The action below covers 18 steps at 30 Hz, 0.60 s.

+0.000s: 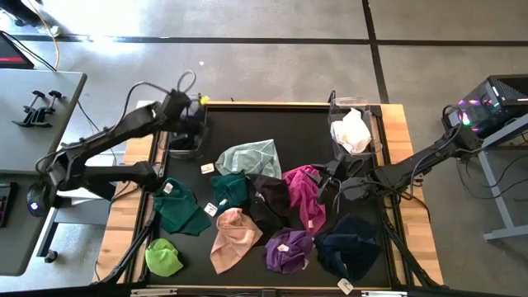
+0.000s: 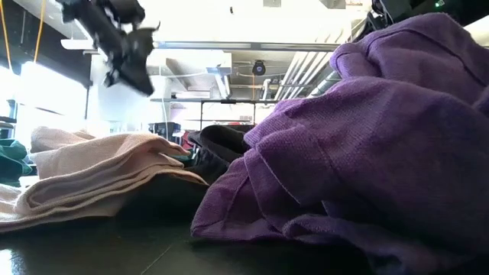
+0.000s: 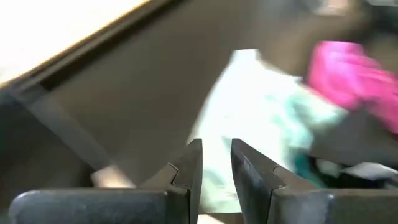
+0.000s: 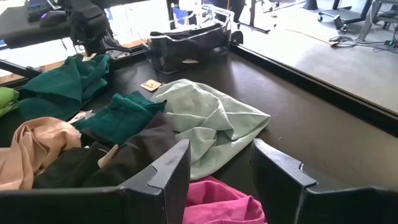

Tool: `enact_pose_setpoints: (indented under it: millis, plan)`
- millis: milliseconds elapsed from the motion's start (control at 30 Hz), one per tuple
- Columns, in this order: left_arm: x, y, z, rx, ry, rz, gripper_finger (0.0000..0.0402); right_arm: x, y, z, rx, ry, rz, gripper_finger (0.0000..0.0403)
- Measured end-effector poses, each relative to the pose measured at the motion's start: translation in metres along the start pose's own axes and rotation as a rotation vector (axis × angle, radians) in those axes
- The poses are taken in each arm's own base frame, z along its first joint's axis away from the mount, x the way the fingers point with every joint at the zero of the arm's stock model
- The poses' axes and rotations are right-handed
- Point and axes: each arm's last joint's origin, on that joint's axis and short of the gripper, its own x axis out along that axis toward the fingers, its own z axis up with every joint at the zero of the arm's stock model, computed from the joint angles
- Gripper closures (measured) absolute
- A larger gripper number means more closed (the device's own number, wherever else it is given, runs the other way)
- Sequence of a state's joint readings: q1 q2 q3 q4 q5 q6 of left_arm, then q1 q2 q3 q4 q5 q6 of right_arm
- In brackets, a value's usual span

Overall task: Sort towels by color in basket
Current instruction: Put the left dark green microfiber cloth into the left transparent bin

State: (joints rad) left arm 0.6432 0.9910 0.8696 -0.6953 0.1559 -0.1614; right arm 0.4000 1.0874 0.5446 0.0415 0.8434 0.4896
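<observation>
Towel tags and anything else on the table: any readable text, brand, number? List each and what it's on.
No legible text in any view.
White tags on the towels: too small to read.
Tan tag on the mat near the pale mint towel: markings unreadable.
Clear basket: no label visible.
Computer case beside the table: lights only, no readable lettering.

Right hand (image 4: pixel 217 171) open, fingers apart over magenta towel (image 4: pixel 217 202). Pale mint towel (image 4: pixel 214 124) just ahead on black table (image 4: pixel 311 124); dark green (image 4: pixel 118 115), black (image 4: pixel 93 165), peach (image 4: pixel 25 152) towels alongside.
</observation>
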Motion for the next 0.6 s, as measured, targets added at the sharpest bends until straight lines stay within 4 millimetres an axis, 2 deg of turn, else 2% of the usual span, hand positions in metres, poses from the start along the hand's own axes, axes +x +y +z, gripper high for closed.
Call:
enact_pose_setpoints:
  millis: [167, 267, 333, 433, 600]
  plan:
    - [-0.012, -0.065, -0.012, 0.196, -0.083, -0.19, 0.0342, 0.0, 0.0, 0.001, 0.008, -0.008, 0.001, 0.0244]
    - [-0.018, -0.102, -0.026, 0.303, -0.108, -0.277, 0.0351, 0.0, 0.0, 0.001, 0.009, -0.009, 0.001, 0.0244]
    - [-0.022, -0.119, -0.04, 0.361, -0.089, -0.298, 0.0357, 0.0, 0.0, 0.001, 0.01, -0.009, 0.001, 0.0244]
    - [-0.026, -0.133, -0.062, 0.362, -0.005, -0.267, 0.0365, 0.0, 0.001, 0.001, 0.011, -0.01, 0.002, 0.0244]
    - [-0.029, -0.135, -0.098, 0.205, 0.249, -0.146, 0.0378, 0.0, 0.0, 0.001, -0.001, -0.014, 0.002, 0.0244]
